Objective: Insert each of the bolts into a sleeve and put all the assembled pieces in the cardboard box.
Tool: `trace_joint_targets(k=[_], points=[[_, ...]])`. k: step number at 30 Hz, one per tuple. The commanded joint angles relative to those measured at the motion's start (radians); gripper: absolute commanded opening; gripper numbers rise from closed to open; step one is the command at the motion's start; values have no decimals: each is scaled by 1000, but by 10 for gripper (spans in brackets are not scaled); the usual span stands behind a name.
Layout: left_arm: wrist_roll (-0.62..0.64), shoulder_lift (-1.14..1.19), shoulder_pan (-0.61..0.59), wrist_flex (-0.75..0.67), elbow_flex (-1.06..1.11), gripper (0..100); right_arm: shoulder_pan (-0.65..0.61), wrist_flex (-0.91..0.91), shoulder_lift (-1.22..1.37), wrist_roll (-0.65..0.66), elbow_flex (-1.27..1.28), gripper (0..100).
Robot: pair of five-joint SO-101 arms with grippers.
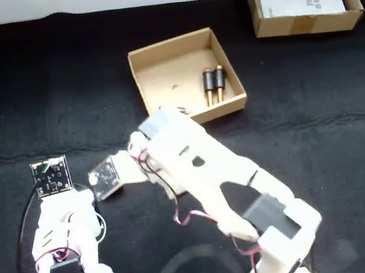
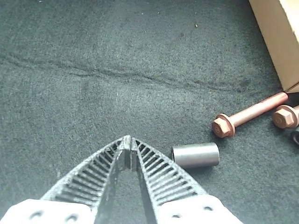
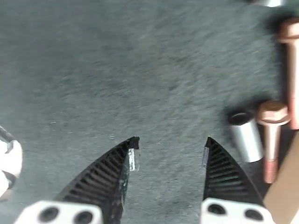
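In the left wrist view my left gripper (image 2: 129, 143) is shut with nothing in it, low over the black mat. Just beyond its tips lies a loose grey sleeve (image 2: 196, 155) on its side, with a copper bolt (image 2: 247, 114) and a second bolt head (image 2: 286, 116) farther off by the cardboard box corner (image 2: 278, 42). My right gripper (image 3: 168, 151) is open and holds nothing; a sleeve (image 3: 246, 137) and a bolt (image 3: 272, 140) lie beside one finger, another bolt (image 3: 292, 70) beyond. In the high view the cardboard box (image 1: 156, 60) holds two assembled pieces (image 1: 214, 85).
The right arm (image 1: 210, 174) stretches across the mat toward the box's front wall and covers the loose parts from above. The left arm (image 1: 64, 226) stands at the near left. A second box (image 1: 261, 21) with a paper sheet sits at the back right.
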Motion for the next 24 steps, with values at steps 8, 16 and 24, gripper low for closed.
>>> trace_joint_targets(k=[8, 16, 24], points=[[-6, 1, -16, -18, 18, 38, 85, -2, 249, 40, -378, 202], [-6, 1, -16, -18, 18, 38, 101, 24, 308, 38, -403, 202], [-6, 1, -16, -18, 18, 38, 133, 50, 329, 38, -403, 202]])
